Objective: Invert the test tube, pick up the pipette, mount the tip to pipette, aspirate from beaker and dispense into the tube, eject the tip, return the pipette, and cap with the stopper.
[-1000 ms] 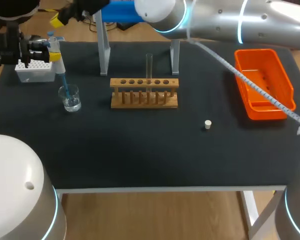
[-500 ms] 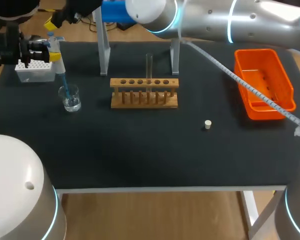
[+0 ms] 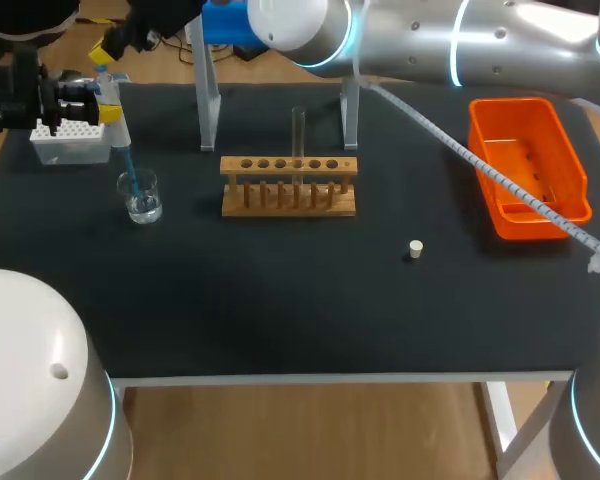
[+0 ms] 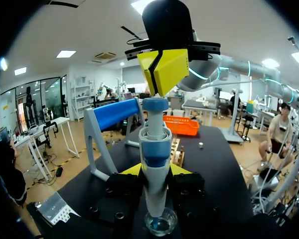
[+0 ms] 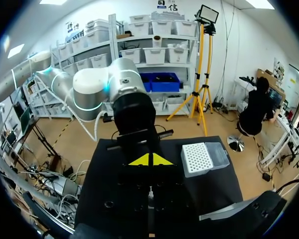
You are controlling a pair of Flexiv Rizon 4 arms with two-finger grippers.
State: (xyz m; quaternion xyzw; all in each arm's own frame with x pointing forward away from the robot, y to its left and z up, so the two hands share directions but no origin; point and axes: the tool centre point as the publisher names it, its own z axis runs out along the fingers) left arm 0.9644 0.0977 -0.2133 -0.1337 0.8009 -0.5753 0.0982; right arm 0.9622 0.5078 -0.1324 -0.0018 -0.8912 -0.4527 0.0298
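My left gripper (image 3: 104,104) at the table's far left is shut on the white and blue pipette (image 3: 116,128), which stands upright. The pipette's blue tip (image 3: 131,178) dips into the glass beaker (image 3: 141,197). In the left wrist view the pipette (image 4: 155,149) stands between my yellow fingertips (image 4: 131,170), with the beaker (image 4: 160,222) under it. My right arm reaches across from the right; its gripper (image 3: 111,44), (image 4: 163,69) is shut, pointing down at the pipette's plunger (image 4: 155,103). A test tube (image 3: 298,132) stands upright in the wooden rack (image 3: 289,186). The white stopper (image 3: 415,248) lies right of the rack.
A white tip box (image 3: 68,141), (image 5: 204,158) sits just behind the beaker. The pipette stand (image 3: 209,95) with its blue top rises behind the rack. An orange bin (image 3: 526,166) stands at the far right. A cable (image 3: 500,170) from my right arm hangs across the bin.
My right arm has shifted a little to the left, bringing its shut gripper over the pipette. The left arm, pipette and beaker have stayed put.
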